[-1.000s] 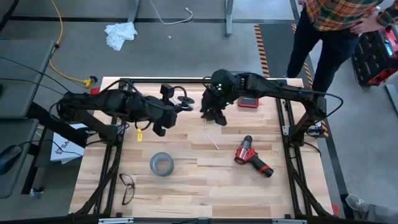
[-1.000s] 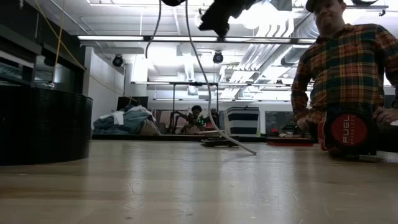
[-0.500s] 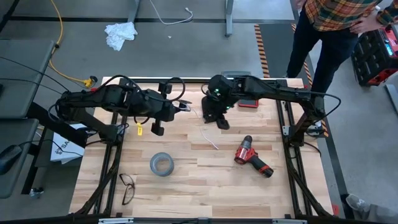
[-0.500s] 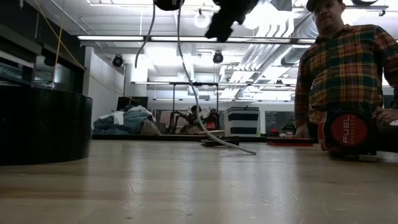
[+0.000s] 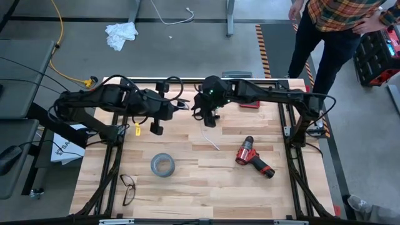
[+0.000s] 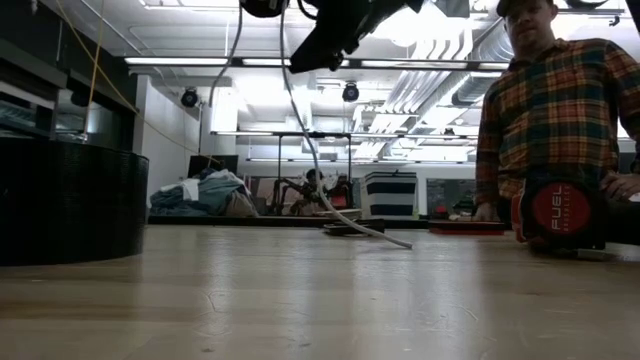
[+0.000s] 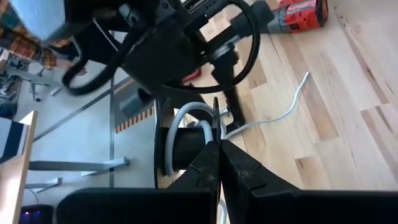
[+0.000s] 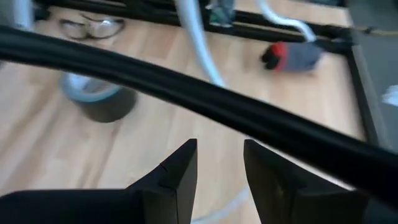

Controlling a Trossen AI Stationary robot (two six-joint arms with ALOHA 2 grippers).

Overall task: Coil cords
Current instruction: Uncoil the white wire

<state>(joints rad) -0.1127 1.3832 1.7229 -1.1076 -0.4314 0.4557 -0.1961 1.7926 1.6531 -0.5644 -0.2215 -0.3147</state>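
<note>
I see my left pincer (image 5: 178, 106) clenched on the rim of the black spool (image 7: 186, 146) above the bench's (image 5: 250, 194) far middle, my right pincer (image 5: 209, 119) released just beside it, the white cord (image 5: 211, 141) trailing down onto the wood.

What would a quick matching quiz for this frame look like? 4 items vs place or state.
Column 1:
1. left gripper
2. right gripper
3. drill
4. glasses

Column 2:
A. near left corner of table
B. shut on the spool
C. open, holding nothing
D. lying on the table's right half

Pairs: 1-B, 2-C, 3-D, 4-A
</note>
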